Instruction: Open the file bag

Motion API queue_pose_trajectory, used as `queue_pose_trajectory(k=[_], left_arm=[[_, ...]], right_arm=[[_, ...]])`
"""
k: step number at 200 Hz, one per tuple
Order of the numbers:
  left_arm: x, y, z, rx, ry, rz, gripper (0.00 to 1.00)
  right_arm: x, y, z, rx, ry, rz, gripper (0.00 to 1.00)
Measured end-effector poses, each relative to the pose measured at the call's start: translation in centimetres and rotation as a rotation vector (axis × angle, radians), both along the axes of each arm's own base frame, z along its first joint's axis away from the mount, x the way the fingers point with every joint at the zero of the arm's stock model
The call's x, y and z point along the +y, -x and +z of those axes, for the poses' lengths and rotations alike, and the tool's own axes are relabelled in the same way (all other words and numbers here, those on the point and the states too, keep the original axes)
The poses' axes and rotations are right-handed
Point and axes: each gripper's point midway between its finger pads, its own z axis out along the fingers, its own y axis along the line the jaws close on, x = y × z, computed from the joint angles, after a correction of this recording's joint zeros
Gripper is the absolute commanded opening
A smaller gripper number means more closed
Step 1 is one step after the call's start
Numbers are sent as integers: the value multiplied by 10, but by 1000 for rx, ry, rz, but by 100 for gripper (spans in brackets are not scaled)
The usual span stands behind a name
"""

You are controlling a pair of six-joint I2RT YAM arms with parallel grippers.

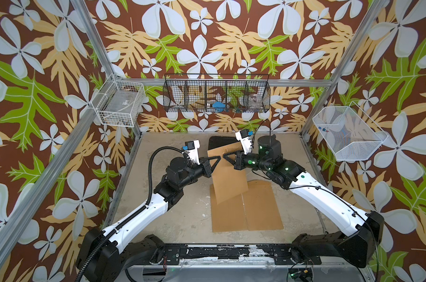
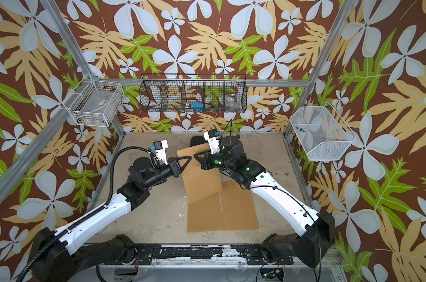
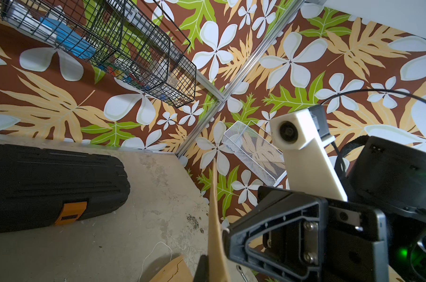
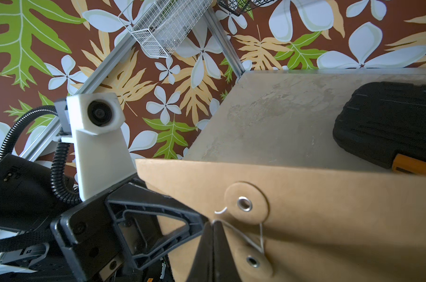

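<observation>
The file bag (image 1: 227, 175) is standing tilted at mid-table, its low corner resting on the flat envelopes (image 1: 253, 212) toward 6 o'clock. My left gripper (image 1: 219, 158) is clamping its 9 o'clock side. My right gripper (image 4: 213, 227) is pinching, it seems, the string (image 4: 241, 235), so I'm planning small taut circles round the upper button (image 4: 246, 202).

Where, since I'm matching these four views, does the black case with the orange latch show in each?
In a top view: black case at the far end of the table, partly behind the raised file bag.
In a top view: case likewise behind the bag.
Left wrist: case large, beside the edge-on bag, latch showing.
Right wrist: case beyond the edge of the bag, cut off by the frame.
Shared landmark: the file bag.
</observation>
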Motion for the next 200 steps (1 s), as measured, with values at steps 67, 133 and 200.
queue_pose_trajectory(k=[67,133,200], left_arm=[[0,1,-2,17,13,-3,0],[1,-3,14,-13,27,15,0],[2,-6,20,-39,15,31,0]], right_arm=[[7,8,3,-1,-9,36,0],[1,15,2,-3,-8,31,0],[-8,21,-13,19,20,7,0]])
